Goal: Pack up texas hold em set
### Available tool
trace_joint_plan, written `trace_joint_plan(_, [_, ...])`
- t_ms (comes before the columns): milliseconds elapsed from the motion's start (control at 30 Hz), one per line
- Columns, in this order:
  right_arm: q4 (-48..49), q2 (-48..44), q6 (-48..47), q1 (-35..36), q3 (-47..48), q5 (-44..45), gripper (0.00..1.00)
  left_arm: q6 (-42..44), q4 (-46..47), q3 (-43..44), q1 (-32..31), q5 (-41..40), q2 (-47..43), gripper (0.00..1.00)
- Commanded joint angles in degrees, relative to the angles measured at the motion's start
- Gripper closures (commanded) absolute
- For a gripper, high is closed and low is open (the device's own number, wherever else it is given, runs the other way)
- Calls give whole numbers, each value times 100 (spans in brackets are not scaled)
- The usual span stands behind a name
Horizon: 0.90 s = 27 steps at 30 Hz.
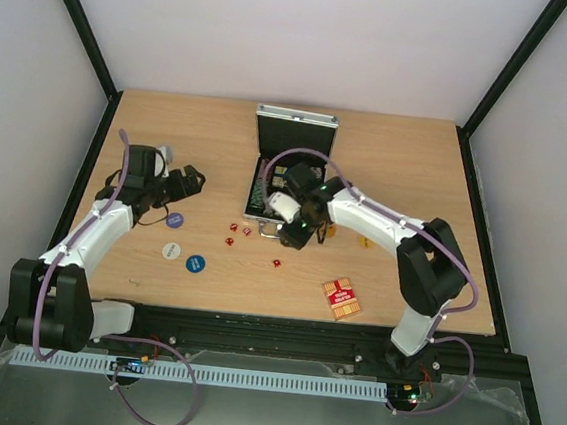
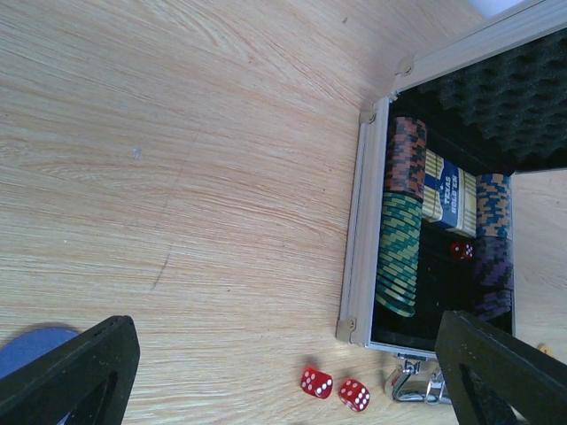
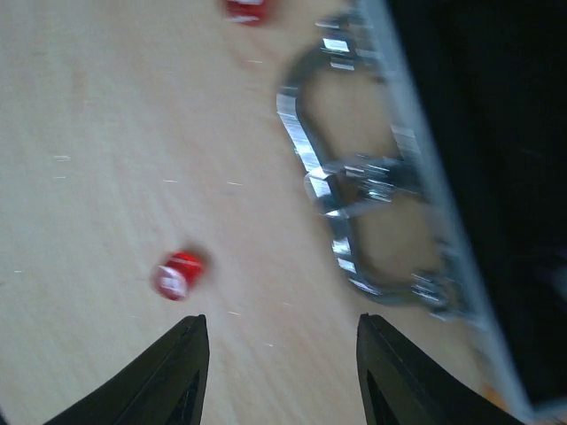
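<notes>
The silver case (image 1: 295,123) lies open at the table's middle back, its lid raised. In the left wrist view its black tray (image 2: 357,239) holds green chips (image 2: 399,252), brown chips (image 2: 406,155), a blue deck (image 2: 447,190) and one red die (image 2: 461,251). Two dice (image 2: 316,382) lie just outside the case. My right gripper (image 3: 283,354) hovers open over bare wood beside the case handle (image 3: 354,204), a blurred red die (image 3: 177,273) just left of its tips. My left gripper (image 1: 181,185) is open and empty, left of the case.
Three round discs lie left of centre: purple (image 1: 174,219), white (image 1: 170,251) and blue (image 1: 194,262). More red dice (image 1: 231,233) sit in front of the case, one die (image 1: 277,263) nearer me. A red card deck (image 1: 340,298) lies front right.
</notes>
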Motion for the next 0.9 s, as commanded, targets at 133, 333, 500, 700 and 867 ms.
trace_joint_plan(133, [-927, -33, -371, -1437, 449, 56, 52, -29, 26, -69, 47, 149, 83, 5])
trace_joint_plan(333, [-1432, 291, -746, -1918, 785, 158, 32, -28, 28, -73, 46, 158, 72, 5])
trace_joint_plan(500, [-1624, 636, -897, -1989, 1006, 97, 21, -19, 36, -90, 50, 142, 12, 5])
trace_joint_plan(700, [-1611, 962, -1196, -1989, 1098, 268, 27, -19, 44, -94, 50, 174, 29, 5])
trace_joint_plan(867, [-1326, 1134, -1258, -1989, 993, 507, 31, -19, 54, -92, 50, 193, 56, 5])
